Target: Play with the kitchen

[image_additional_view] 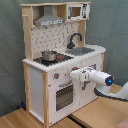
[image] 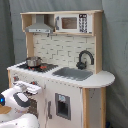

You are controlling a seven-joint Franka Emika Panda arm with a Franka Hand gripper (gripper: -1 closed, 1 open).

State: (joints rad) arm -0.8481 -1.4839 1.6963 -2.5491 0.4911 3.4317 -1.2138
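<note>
Grey fabric hangs behind everything, and in the second exterior view a wooden floor (image_additional_view: 100, 112) runs under the kitchen (image_additional_view: 60, 60), which stands upright against that backdrop. The arm (image_additional_view: 102, 79) reaches in level from the second exterior view's right, its white wrist pointing at the cabinet front. The gripper (image_additional_view: 74, 76) sits right up against the knob panel, just above the oven door (image_additional_view: 63, 96); whether the jaws are open, closed or holding a knob I cannot tell. Up above the jaws, a small metal pot (image_additional_view: 48, 55) rests on the hob, with the black faucet (image_additional_view: 74, 39) and grey sink (image_additional_view: 82, 50) beyond. The first exterior view catches the gripper (image: 31, 87) from the opposite side, low at its left, and shows the microwave (image: 76, 22) face-on, plus the rounded counter end (image: 102, 78).
</note>
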